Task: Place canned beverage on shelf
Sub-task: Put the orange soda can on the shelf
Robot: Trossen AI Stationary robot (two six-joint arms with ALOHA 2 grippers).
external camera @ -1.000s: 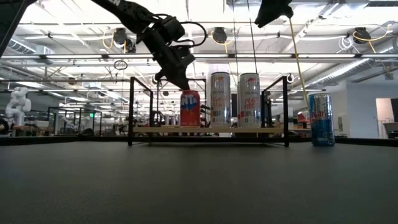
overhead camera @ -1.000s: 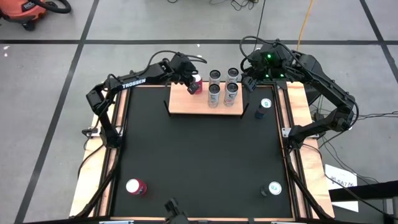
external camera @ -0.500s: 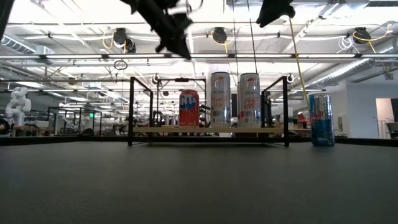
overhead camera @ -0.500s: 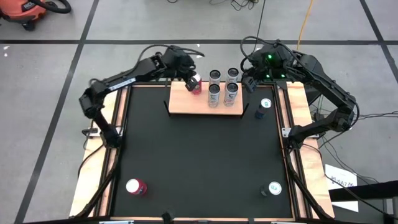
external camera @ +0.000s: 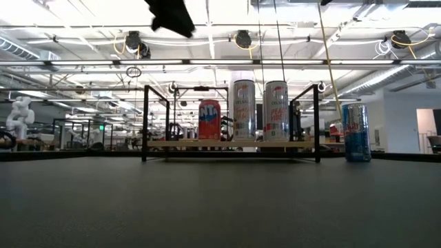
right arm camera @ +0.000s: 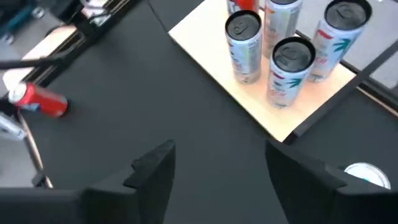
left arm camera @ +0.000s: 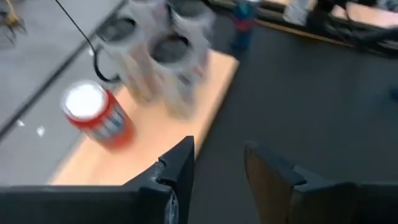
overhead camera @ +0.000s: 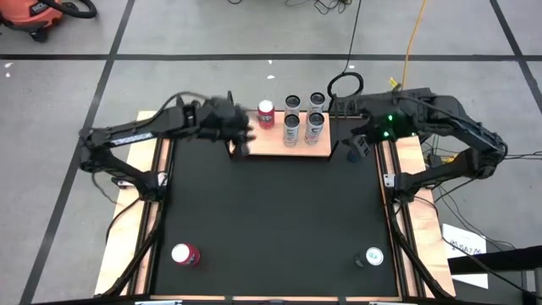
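Note:
The red can [overhead camera: 266, 113] stands upright on its base on the small wood shelf [overhead camera: 279, 146], at its far left; it also shows in the low view [external camera: 209, 120] and the left wrist view [left arm camera: 96, 116]. Several silver cans [overhead camera: 303, 113] stand beside it. My left gripper [overhead camera: 240, 142] hangs open and empty above the shelf's near left corner, in the left wrist view [left arm camera: 217, 168] near the shelf edge. My right gripper [right arm camera: 221, 168] is open and empty, right of the shelf [overhead camera: 356, 146], over a blue can [external camera: 356, 132].
A red can [overhead camera: 185, 254] stands at the table's near left and a white-topped can [overhead camera: 373, 256] at the near right. The blue can's top [right arm camera: 368, 174] shows by my right gripper's finger. The shelf's black uprights [external camera: 145, 122] stand at its corners.
My left gripper has let go of the red can's top, risen and drawn back toward the table's left and near side. The red can stays upright on the shelf. My right gripper has gone from the shelf's far right corner toward the near edge, over the blue can.

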